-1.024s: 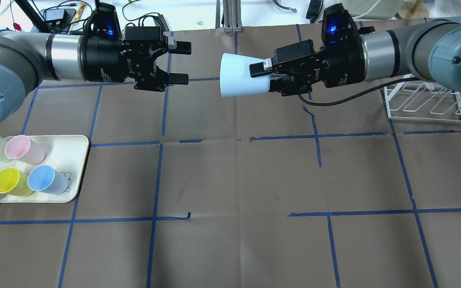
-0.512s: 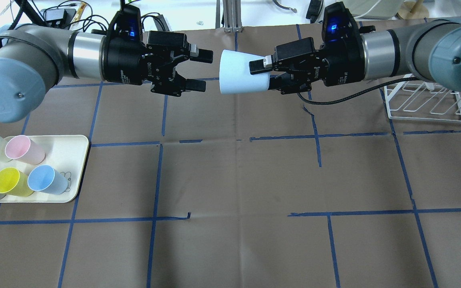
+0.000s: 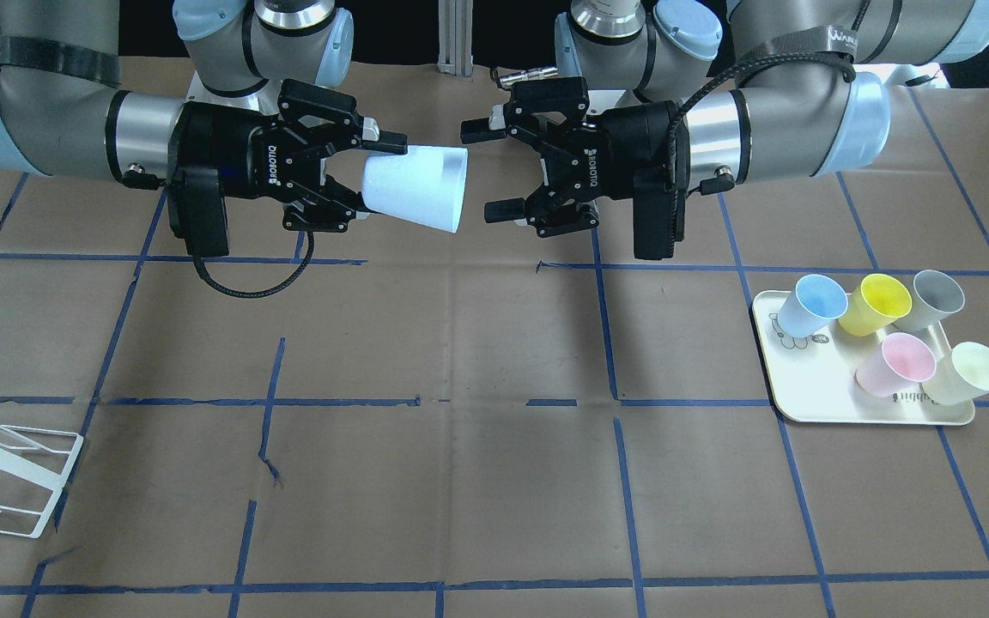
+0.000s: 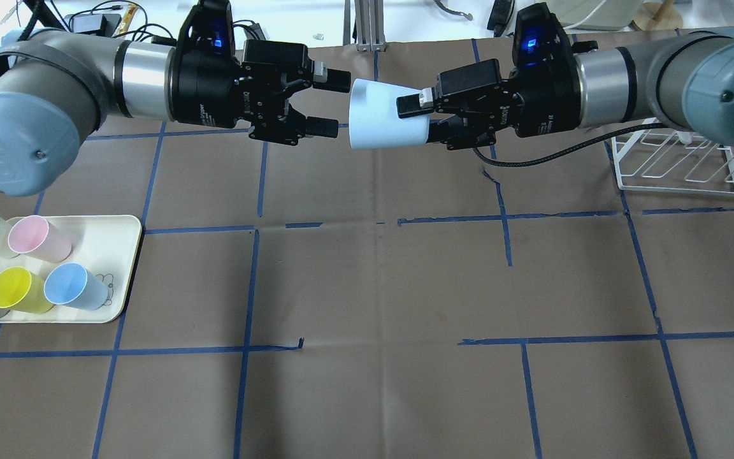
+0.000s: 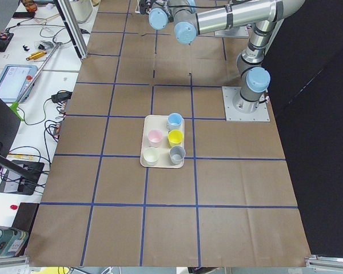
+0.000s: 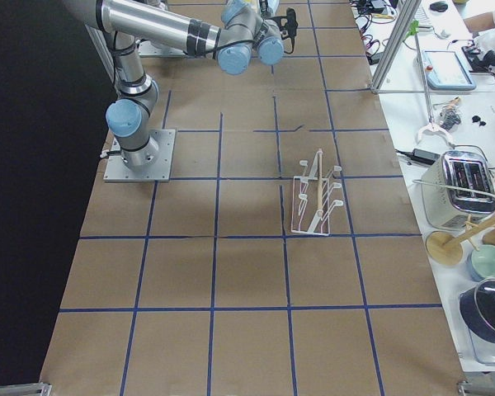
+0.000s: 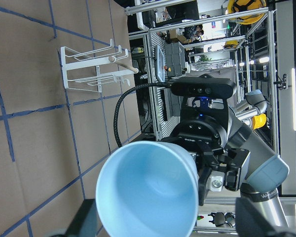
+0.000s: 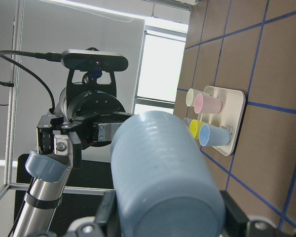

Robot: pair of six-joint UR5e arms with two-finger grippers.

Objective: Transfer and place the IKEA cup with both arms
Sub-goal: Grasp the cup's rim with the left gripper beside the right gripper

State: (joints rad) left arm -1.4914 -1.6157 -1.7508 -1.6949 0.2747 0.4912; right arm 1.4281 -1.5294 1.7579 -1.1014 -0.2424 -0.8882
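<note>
The pale blue IKEA cup [image 4: 380, 121] lies sideways in the air over the table's far middle, its wide rim towards the left arm. My right gripper [image 4: 419, 120] is shut on the cup's narrow base end. My left gripper [image 4: 336, 104] is open, and its fingertips [image 4: 340, 79] sit just at the rim without clamping it. The front-facing view shows the cup [image 3: 417, 196], the right gripper [image 3: 366, 176] and the open left gripper [image 3: 482, 170]. The left wrist view looks into the cup's mouth [image 7: 148, 192]. The right wrist view shows the cup's outside [image 8: 163, 182].
A cream tray [image 4: 122, 255] at the near left holds a second blue cup [image 4: 74, 287], a pink cup [image 4: 35, 237], a yellow cup [image 4: 16, 290] and others. A white wire rack [image 4: 679, 159] stands at the right. A black cable hangs under the right wrist.
My left arm has moved right, bringing its open gripper from well clear of the cup up to the rim. The right gripper and the cup have hardly moved.
</note>
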